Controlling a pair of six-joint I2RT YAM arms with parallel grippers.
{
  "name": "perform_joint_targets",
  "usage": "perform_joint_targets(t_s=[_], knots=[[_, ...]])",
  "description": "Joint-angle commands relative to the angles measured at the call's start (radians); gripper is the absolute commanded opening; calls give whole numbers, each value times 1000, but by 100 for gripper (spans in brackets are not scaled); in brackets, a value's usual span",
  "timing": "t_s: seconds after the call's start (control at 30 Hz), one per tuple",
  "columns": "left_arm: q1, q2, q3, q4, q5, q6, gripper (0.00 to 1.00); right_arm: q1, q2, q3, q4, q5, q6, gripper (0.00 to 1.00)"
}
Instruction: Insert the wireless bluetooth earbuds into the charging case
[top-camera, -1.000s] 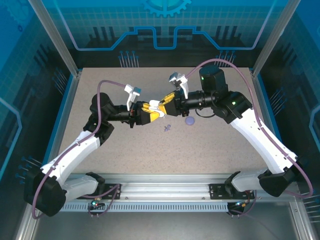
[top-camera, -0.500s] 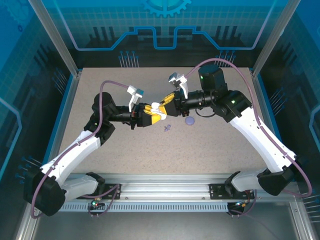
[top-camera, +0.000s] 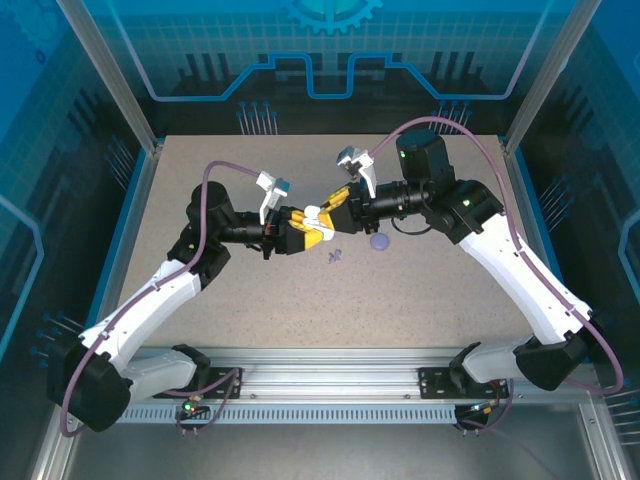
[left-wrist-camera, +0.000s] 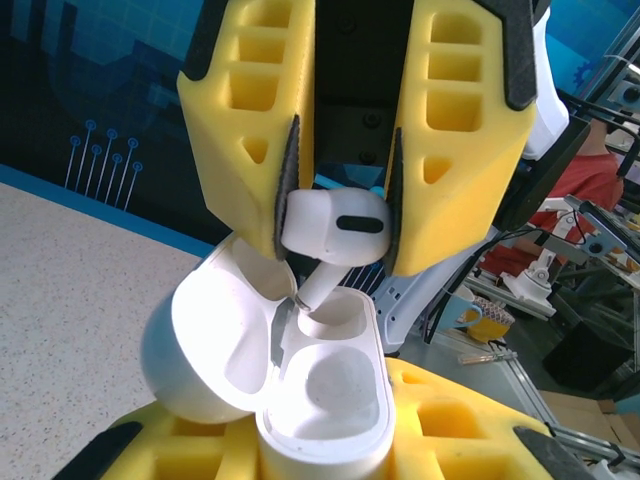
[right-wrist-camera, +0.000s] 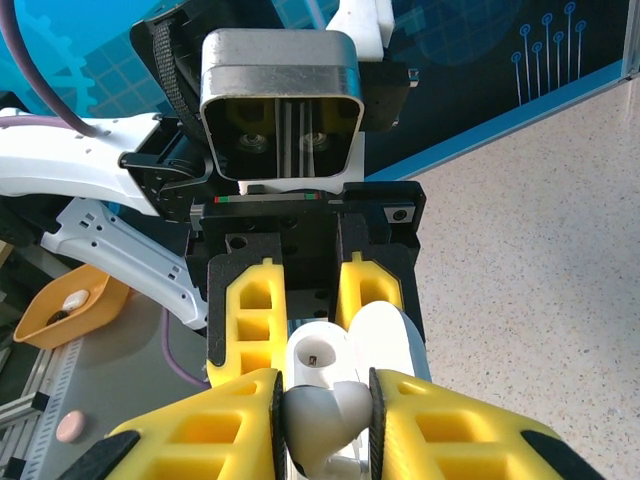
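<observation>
The left fingers (left-wrist-camera: 460, 420) clamp the open charging case (left-wrist-camera: 320, 400), held clear above the desk (top-camera: 420, 290). The right fingers (left-wrist-camera: 470, 100) pinch one earbud (left-wrist-camera: 335, 225) by its head, with its stem tip at the rim of a case socket.

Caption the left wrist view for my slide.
Right hand holds an earbud stem-first at the open charging case gripped by left hand.

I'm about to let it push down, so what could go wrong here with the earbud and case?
The earbud hangs tilted in the right gripper, stem tip near the socket edge; a push may jam or twist it loose. The case is held off the table by the left gripper, so pressure might tip it.
</observation>
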Motion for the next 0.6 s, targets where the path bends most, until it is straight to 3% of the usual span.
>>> perform_joint_targets(t_s=[0.0,0.57], knots=[[-6,-10,43,2,-30,60,12,-9,-10,17,-49,3,-8,27],[-6,-23,45,-40,-88,97,11,-14,-50,12,-50,39,-1,27]])
